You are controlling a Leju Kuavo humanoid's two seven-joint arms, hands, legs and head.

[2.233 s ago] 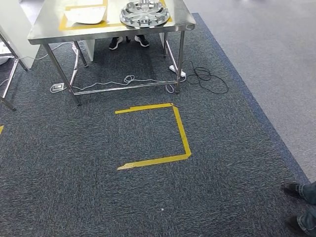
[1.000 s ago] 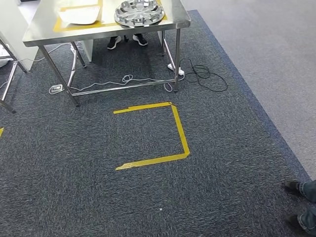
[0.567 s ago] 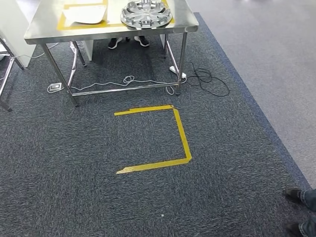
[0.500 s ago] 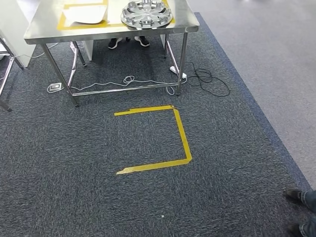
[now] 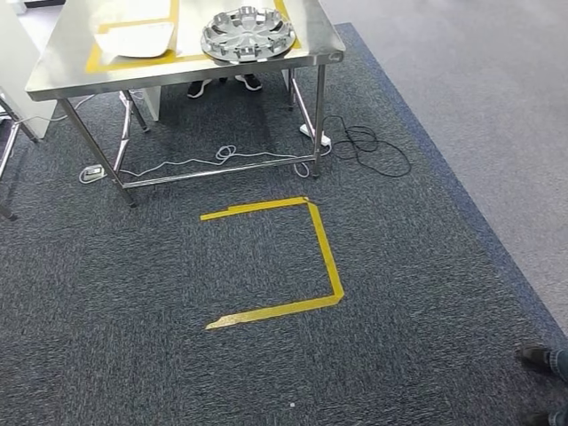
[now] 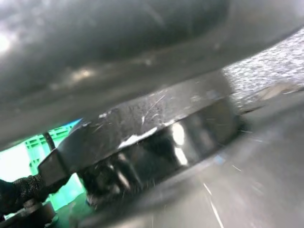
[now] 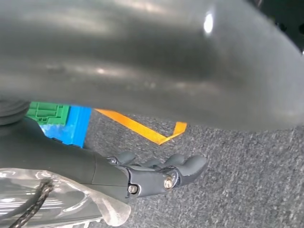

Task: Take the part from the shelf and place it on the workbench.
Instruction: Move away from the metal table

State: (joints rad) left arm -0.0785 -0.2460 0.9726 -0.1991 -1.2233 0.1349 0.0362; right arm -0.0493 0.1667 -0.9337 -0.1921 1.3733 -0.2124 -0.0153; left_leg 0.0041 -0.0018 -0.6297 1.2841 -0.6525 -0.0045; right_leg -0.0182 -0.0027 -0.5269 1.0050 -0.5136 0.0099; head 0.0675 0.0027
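A silver wheel cover (image 5: 248, 34) lies on the steel workbench (image 5: 315, 49) at the far side of the carpet, inside a yellow taped frame. A flat white part (image 5: 138, 39) lies to its left in another taped frame. In the right wrist view my right hand (image 7: 157, 173) hangs above the carpet, fingers stretched out and slightly bent, with nothing in it. In the left wrist view dark fingers of my left hand (image 6: 18, 194) show at the edge, blurred, and I cannot tell what they do.
Yellow tape (image 5: 326, 257) marks a square on the carpet before the bench. Cables (image 5: 365, 146) trail by its right leg. A person's shoes (image 5: 221, 86) show under the bench, another's shoe (image 5: 536, 357) at the right edge. A green crate (image 7: 48, 112) stands behind.
The whole picture has swayed and shifted, so my camera has moved. The bench now sits a little further left, the taped square lower. Nothing on the bench has changed.
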